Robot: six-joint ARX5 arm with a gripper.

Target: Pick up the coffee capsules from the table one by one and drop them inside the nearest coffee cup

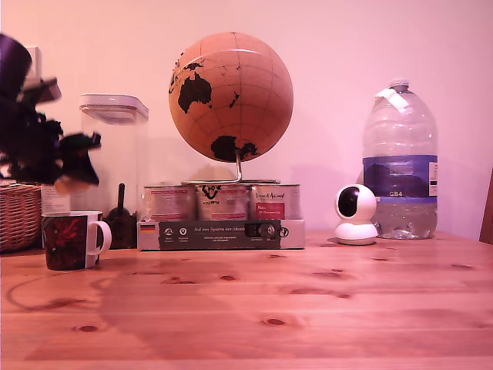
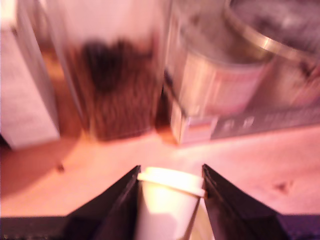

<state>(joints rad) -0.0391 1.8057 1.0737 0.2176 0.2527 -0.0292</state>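
Note:
My gripper hangs blurred at the exterior view's left, a little above the coffee cup, a dark red-and-black mug with a white handle and rim standing on the pine table. In the wrist view the two black fingers of the gripper are shut on a pale cream coffee capsule, held above the table. A pale spot under the gripper may be the same capsule. The cup is not in the wrist view. I see no other capsules on the table.
Behind the cup stand a clear container with dark coffee beans and a wicker basket. Silver tins sit on a dark box under a globe. On the exterior view's right are a white camera and a water bottle.

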